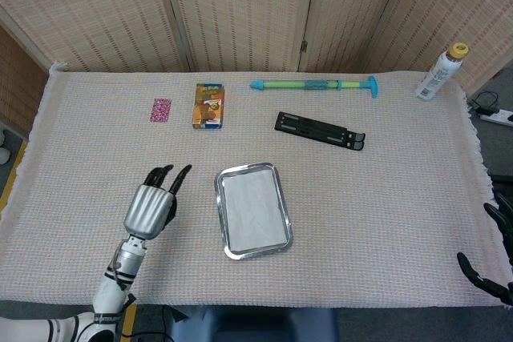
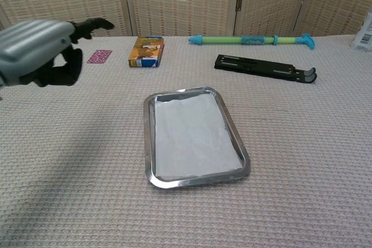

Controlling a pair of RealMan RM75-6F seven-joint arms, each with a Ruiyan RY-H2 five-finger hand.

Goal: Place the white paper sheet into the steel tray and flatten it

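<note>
1. The left hand hovers beside the steel tray, fingers spread, holding nothing.
2. The right hand shows only at the table edge; its fingers seem apart and empty.
3. The white paper sheet lies flat inside the tray. It looks thin, light and soft, so I would press it with flat fingers, not pinch.

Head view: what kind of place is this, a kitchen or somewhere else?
Probably a robot test room, not a kitchen: a cloth-covered table before woven folding screens, with unrelated items laid out, like a steel tray and white spray bottle.
</note>
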